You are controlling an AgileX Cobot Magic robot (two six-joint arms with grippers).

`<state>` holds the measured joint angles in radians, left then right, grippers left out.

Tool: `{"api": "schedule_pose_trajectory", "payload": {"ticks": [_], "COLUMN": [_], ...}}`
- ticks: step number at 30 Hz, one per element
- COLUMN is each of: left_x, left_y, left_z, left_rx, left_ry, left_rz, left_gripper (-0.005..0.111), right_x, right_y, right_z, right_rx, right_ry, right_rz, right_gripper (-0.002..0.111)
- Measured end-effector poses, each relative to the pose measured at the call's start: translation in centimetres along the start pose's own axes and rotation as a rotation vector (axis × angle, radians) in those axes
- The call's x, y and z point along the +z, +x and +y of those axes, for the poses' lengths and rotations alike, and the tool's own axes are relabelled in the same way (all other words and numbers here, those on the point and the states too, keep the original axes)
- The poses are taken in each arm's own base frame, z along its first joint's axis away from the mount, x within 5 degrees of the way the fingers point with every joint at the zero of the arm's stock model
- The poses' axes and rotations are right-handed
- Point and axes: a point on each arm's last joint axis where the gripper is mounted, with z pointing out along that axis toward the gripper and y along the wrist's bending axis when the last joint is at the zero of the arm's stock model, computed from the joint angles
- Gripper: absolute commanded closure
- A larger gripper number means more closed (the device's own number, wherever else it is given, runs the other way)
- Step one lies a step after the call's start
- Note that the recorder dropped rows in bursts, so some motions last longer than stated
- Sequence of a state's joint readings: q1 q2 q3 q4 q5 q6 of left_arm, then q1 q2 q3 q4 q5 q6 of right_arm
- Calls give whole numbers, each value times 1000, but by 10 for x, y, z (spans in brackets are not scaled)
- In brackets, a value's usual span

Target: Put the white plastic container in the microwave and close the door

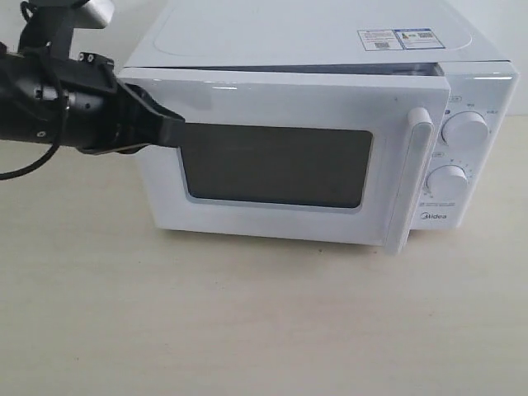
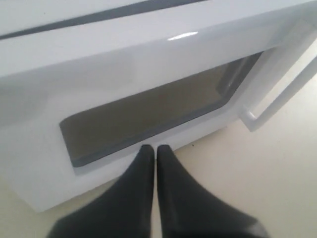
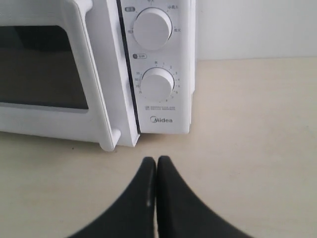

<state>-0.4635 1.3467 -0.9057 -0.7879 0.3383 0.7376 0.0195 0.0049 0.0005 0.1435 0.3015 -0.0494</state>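
Exterior view: the left gripper [image 1: 169, 128], black fingers clenched on nothing, is in front of the white, dark-windowed door [image 1: 289, 99] of the white boxy Midea microwave [image 1: 330, 41] at the door's 9 o'clock edge. The door looks slightly ajar. A square push nearer the white bar handle [image 1: 410, 177], at 3 o'clock, should latch it more easily.

Left wrist view: the tips sit beside the window's rim.

Right wrist view: the right gripper [image 3: 156, 166] is clenched and empty, with the microwave at its 12 o'clock.

The white plastic container is not visible in any view and is presumably inside.

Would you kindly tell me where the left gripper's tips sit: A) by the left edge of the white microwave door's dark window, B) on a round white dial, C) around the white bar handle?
A: the left gripper, jaws together, is in front of the white door beside its dark mesh window.
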Motion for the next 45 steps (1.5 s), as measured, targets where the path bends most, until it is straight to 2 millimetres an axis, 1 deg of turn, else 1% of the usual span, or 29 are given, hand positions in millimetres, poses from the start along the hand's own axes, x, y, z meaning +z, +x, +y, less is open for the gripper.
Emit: {"api": "schedule_pose_trajectory", "payload": {"ticks": [3,9,12,14,16,18,22,25,28,33,38,41,44,45], "left_x": [-16,-44,-59,-67,-73,-77,-78,-79,-79,-79,-79,-79,-79,-79], "left_y": [11,45,56,59,58,57,54,52,52,52,52,52,52,52], "left_z": [-4,-8,-9,-10,-10,-10,-7,-6,-5,-5,-5,-5,-5,-5], "left_rx": [2,-2,2,5,7,10,9,9,8,8,8,8,8,8], "left_ry": [-1,-15,-38,-53,-67,-78,-106,-125,-130,-130,-130,-130,-130,-130], "left_rz": [-10,-18,-61,-94,-129,-159,-191,-212,-218,-218,-218,-218,-218,-218], "left_gripper": [102,102,102,102,102,102,102,102,102,102,102,102,102,102], "right_x": [0,-2,-3,-6,-13,-22,-28,-23,-18,-18,-16,-5,15,24], "right_y": [-4,-18,-22,-29,-45,-68,-110,-130,-141,-149,-151,-148,-146,-146], "right_z": [0,-1,-1,0,2,5,11,13,14,14,16,17,21,25], "right_rx": [2,2,2,3,-12,-44,-85,-73,-65,8,100,123,119,86], "right_ry": [1,10,11,6,0,-3,-10,-18,-18,-34,-61,-73,-115,-146], "right_rz": [-43,-204,-239,-237,-261,-288,-261,-229,-230,-293,-291,-225,-101,-46], "right_gripper": [108,108,108,108,108,108,108,108,108,108,108,108,108,108]}}
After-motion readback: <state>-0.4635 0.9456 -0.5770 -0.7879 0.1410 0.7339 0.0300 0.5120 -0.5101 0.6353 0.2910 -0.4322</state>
